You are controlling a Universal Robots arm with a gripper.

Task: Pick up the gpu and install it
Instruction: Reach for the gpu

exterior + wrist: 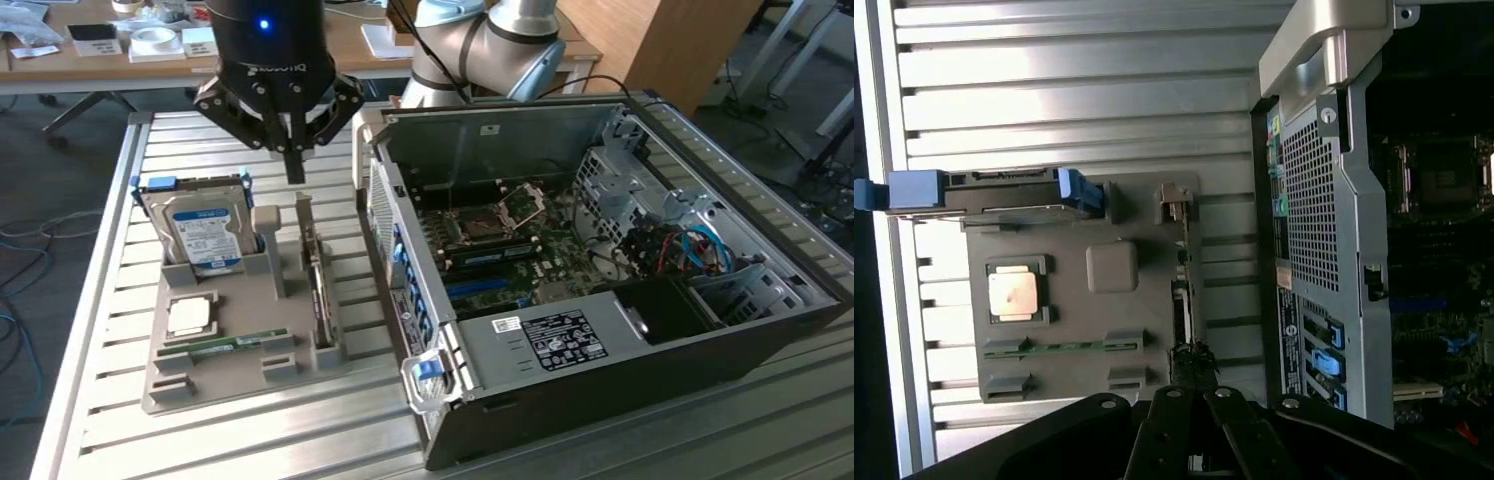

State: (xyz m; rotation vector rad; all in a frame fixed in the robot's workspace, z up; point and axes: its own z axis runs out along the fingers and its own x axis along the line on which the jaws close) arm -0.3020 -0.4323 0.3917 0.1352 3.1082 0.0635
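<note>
Hovering with its jaws pressed together, the arm [470, 45] is hanging just above the far end of the gpu [318, 290], which is standing on edge in the grey tray [214, 385] on the bench [267, 440], between the hard drive [203, 235] and the open computer case [747, 330].

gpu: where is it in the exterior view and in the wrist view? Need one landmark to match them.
Exterior view: the gpu stands on edge in the grey tray, on the tray's side nearest the PC case, at the exterior view's left of the case.
Wrist view: the gpu shows edge-on as a thin strip along the tray's side facing the case.
Shared landmark: the hard drive with blue rails, across the tray from the gpu.
</note>
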